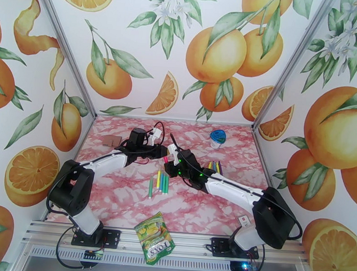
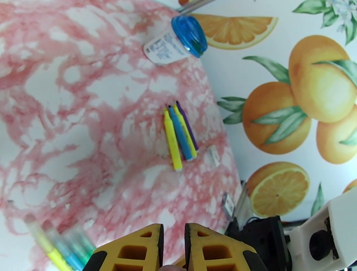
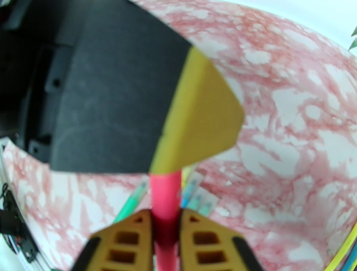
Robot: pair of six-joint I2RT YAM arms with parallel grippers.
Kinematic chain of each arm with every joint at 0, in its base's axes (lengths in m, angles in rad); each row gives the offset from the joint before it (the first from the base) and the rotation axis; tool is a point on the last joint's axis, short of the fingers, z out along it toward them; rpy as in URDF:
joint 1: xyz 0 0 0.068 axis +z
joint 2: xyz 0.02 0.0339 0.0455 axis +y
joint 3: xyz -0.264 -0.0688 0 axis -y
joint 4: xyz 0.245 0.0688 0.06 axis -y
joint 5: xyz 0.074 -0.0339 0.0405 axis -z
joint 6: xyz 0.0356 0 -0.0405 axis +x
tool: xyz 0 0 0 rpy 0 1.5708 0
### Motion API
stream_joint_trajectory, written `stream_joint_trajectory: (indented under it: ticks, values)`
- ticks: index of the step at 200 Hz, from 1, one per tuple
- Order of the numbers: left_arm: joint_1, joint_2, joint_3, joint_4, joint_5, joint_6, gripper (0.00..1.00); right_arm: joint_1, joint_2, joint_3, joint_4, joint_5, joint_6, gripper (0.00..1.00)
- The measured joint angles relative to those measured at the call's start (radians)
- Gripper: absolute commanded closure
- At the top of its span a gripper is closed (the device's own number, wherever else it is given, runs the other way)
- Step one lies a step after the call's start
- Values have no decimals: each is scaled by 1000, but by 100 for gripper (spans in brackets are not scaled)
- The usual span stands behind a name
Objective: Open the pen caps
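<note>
Both arms reach in to the middle of the table (image 1: 125, 203), tips meeting above the marble top.

Right gripper (image 3: 166, 218): clamped on the red pen (image 3: 166, 191). In my right wrist view the barrel runs straight up out of the jaws.

Left gripper (image 2: 173, 231): jaws drawn together, only a thin slot between the yellow fingers (image 2: 134, 249), with a pinkish sliver at the bottom edge of that view. From the right wrist, one left finger (image 3: 196, 120) covers the far end of the red pen, so the pen is held at both ends. I cannot see that end's cap behind the finger, nor tell whether it is on or off.

Other pens:
- Loose group (image 1: 160, 181) of green, yellow and blue ones lying flat just near of the grippers, roughly parallel.
- Second group (image 2: 180, 133) of yellow, blue and purple ones lying side by side to the right, touching one another. They sit beside the right forearm in the top view.
- Their ends can be seen in my left wrist view.

Blue-lidded container (image 1: 218, 138): far right of the table, well apart from both groups.
Snack packet (image 1: 154, 238): on the near edge, between the arm bases.
Brown flat piece (image 1: 111, 140): far left, beside the left arm.
</note>
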Motion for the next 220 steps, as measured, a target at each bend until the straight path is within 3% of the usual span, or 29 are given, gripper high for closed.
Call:
stream_joint_trajectory:
  ticks: [58,176,220]
  values:
    - [-3,2,22,0,14,1,96,0,5,0,7,-12,-1,66]
    - [-3,2,26,-10,28,8,100,0,40,-5,29,-20,-1,90]
    - [-5,7,34,-52,-6,3,100,0,40,-39,68,-24,-9,93]
